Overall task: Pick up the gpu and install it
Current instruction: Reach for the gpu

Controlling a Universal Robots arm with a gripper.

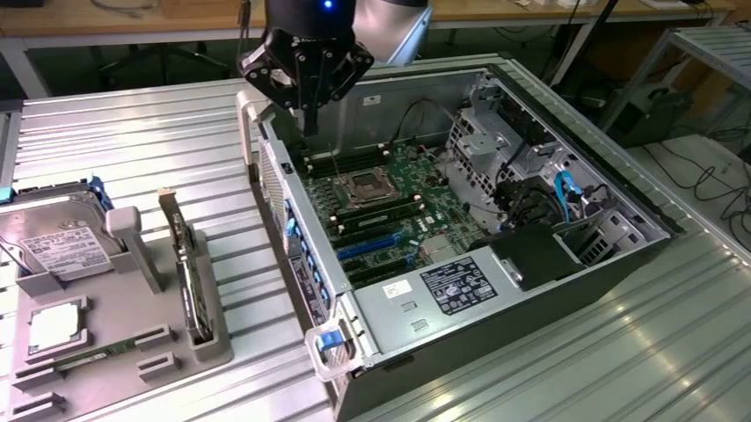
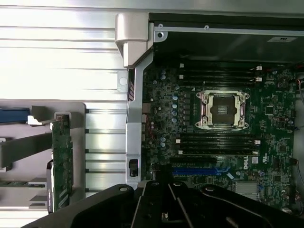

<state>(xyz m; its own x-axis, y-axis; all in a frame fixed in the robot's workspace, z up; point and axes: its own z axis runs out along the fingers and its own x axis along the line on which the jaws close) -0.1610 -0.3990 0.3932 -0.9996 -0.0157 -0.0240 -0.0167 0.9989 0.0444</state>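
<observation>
The gpu (image 1: 185, 264) stands on edge in a slot of the grey parts holder (image 1: 129, 338) at the exterior view's left, with its pale bracket strip at one short end. In the wrist view the gpu (image 2: 61, 161) shows as a thin card in the same holder, beside the case wall. My gripper (image 1: 311, 123) hangs above the far corner of the open computer case (image 1: 610, 264), over the motherboard's edge and well apart from the gpu. Its fingers are shut with nothing between them. The gripper's black body (image 2: 166, 199) overlaps the motherboard (image 2: 275, 118).
A silver hard drive (image 1: 53, 246) with a white label lies in the holder beside the gpu. Inside the case are the CPU socket (image 2: 223, 109), memory slots and blue expansion slots (image 1: 369, 246). Drive cages (image 1: 505, 141) and cables crowd the case's right side. Everything rests on a ribbed metal table (image 1: 141, 141).
</observation>
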